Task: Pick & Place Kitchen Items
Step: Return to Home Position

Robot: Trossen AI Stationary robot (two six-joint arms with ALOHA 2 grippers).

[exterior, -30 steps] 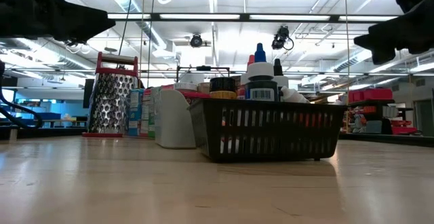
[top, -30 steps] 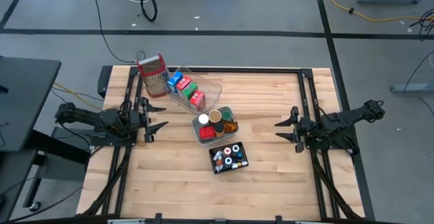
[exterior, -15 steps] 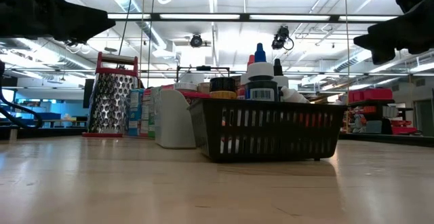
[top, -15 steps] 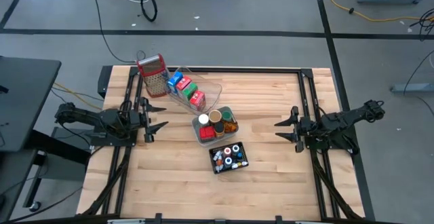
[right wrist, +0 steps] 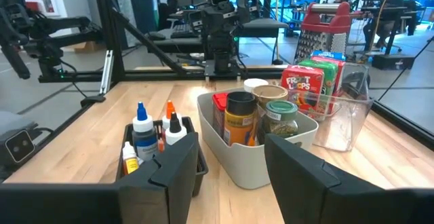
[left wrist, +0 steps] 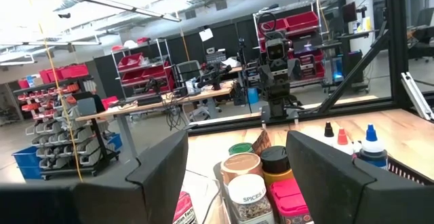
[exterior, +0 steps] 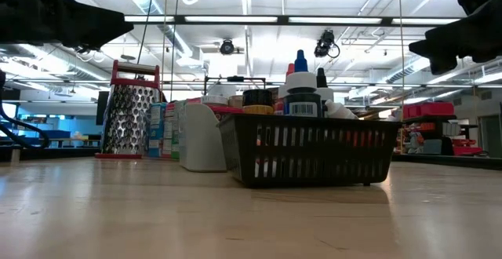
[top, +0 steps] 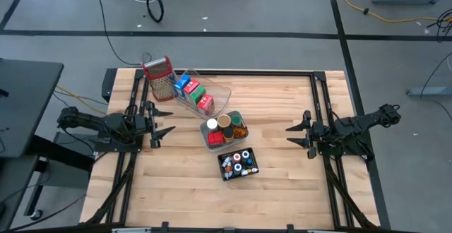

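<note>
Nothing loose is seen on the counter [top: 282, 106], tbh. The cartons [top: 195, 92] are stood in the clear tray [top: 220, 92], the jars [top: 224, 125] are packed into the grey tray [top: 205, 138], and the little bottles [top: 238, 162] are kept in the black tray [top: 254, 169]. The grater [top: 159, 78] is parked just beside the clear tray. The left gripper [top: 171, 121] and right gripper [top: 288, 135] are held at opposite edges, both aimed inward at the trays lined up between them. Both sets of fingers [left wrist: 163, 173] are partly open, with nothing gripped. The clear tray is placed nearer the left arm and the black tray slightly nearer the right, so probably no reach is needed, just settling at home.
</note>
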